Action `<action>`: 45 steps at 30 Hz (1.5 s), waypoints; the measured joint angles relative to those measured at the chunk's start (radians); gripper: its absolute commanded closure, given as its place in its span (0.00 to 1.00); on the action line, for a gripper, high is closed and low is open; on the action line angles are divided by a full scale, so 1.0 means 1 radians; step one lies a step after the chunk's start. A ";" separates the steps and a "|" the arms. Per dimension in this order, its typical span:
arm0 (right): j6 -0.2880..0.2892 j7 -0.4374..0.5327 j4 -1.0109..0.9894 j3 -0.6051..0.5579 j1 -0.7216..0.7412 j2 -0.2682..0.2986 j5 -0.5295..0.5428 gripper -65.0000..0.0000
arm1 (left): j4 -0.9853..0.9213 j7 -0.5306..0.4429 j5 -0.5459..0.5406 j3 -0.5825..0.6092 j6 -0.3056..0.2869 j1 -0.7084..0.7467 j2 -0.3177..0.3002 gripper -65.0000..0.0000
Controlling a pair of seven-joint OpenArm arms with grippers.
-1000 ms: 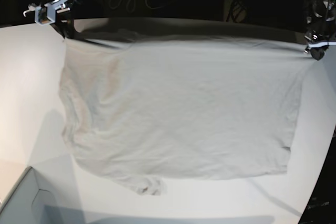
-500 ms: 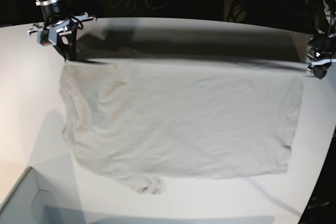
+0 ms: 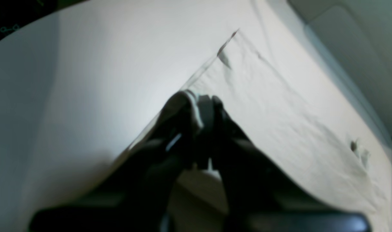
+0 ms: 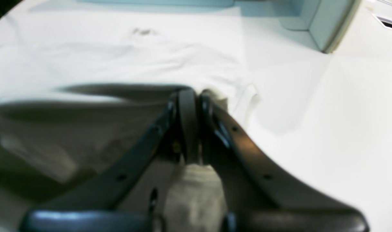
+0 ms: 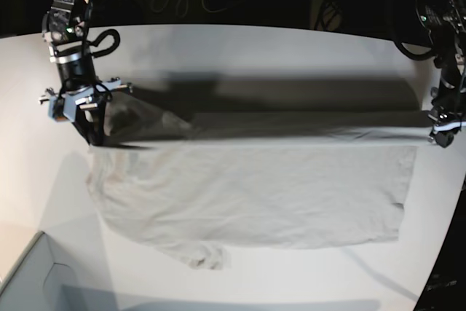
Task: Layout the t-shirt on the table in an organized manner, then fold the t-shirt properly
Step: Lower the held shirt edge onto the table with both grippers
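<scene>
White table (image 5: pixel 240 282) carries the t-shirt (image 5: pixel 247 194), spread flat near the front. Both the right gripper (image 5: pixel 93 136) and left gripper (image 5: pixel 441 136), each clamped on a far corner, have drawn that edge forward, starting a lengthwise fold.

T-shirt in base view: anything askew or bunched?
Yes. The t-shirt has a crumpled sleeve poking out at its near left corner, and its left side lies rumpled. Both grippers, right gripper and left gripper, pinch the far edge above the table.
</scene>
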 measured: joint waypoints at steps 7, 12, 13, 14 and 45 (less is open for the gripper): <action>0.000 -0.007 -0.168 -0.029 0.116 0.050 -0.001 1.00 | -0.077 0.001 -0.003 0.050 -0.004 -0.060 -0.041 1.00; -0.001 -0.001 -0.266 -0.072 0.183 0.085 0.001 1.00 | -0.134 -0.005 -0.003 0.051 -0.005 -0.110 -0.051 1.00; 0.000 -0.001 -0.286 -0.072 0.194 0.085 0.000 1.00 | -0.149 -0.005 -0.002 0.051 -0.004 -0.119 -0.051 1.00; 0.000 -0.004 -0.305 -0.072 0.206 0.085 0.000 1.00 | -0.161 -0.005 -0.003 0.051 -0.004 -0.126 -0.051 1.00; -0.001 0.005 -0.371 -0.063 0.233 0.113 -0.129 0.50 | -0.369 -0.013 0.143 0.129 0.000 -0.280 -0.079 0.41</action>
